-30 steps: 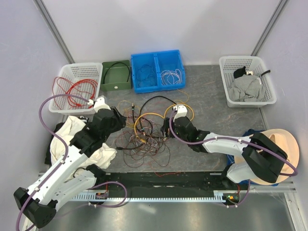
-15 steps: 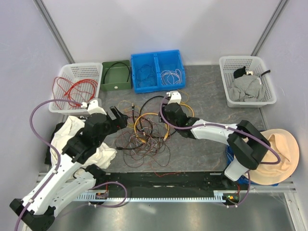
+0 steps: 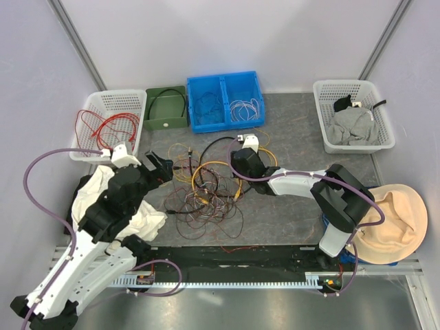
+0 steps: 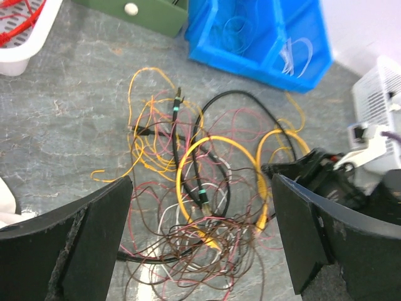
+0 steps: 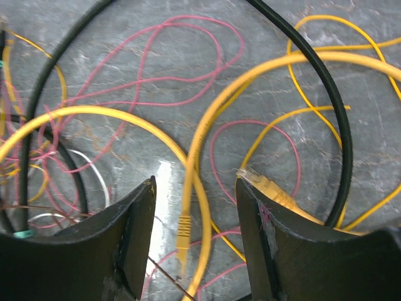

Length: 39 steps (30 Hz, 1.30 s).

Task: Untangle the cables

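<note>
blue bin point(image 3: 224, 100) back centre | green bin point(image 3: 165, 115) just left | white basket point(image 3: 344, 83) holding grey cloth point(image 3: 350, 128) | tan hat point(image 3: 397, 223) right

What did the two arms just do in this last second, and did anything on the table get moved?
The left gripper opened wide and drew back from the cables toward its own side; nothing sits between its fingers. The right gripper slid farther from the arm bases and slightly left, its open fingers now either side of a thick yellow cable. The other cables and the blue bin look unchanged.
</note>
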Each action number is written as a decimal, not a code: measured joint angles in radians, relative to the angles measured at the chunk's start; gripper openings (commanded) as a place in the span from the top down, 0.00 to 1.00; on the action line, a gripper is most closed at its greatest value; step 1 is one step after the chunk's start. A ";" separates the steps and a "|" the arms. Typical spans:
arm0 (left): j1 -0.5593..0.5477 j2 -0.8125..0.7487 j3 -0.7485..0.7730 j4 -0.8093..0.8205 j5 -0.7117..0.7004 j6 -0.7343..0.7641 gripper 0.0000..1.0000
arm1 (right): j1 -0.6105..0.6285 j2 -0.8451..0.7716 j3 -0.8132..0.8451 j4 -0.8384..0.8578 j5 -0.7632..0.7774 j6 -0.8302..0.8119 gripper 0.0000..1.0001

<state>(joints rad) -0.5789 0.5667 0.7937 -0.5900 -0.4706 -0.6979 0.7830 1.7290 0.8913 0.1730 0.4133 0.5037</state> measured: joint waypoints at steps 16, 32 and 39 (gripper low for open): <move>0.000 0.130 -0.025 0.047 0.091 0.003 0.01 | 0.026 -0.007 0.174 0.026 -0.043 -0.060 0.25; 0.000 0.119 -0.068 0.060 0.188 0.002 0.01 | -0.149 0.048 0.093 -0.107 0.132 -0.017 0.29; 0.000 0.071 -0.096 0.065 0.194 0.001 0.01 | -0.153 0.095 0.091 -0.107 0.145 -0.006 0.41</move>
<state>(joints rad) -0.5789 0.6380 0.6975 -0.5251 -0.2764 -0.6971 0.6304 1.8236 0.9821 0.0658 0.5579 0.4973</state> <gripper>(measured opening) 0.991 0.657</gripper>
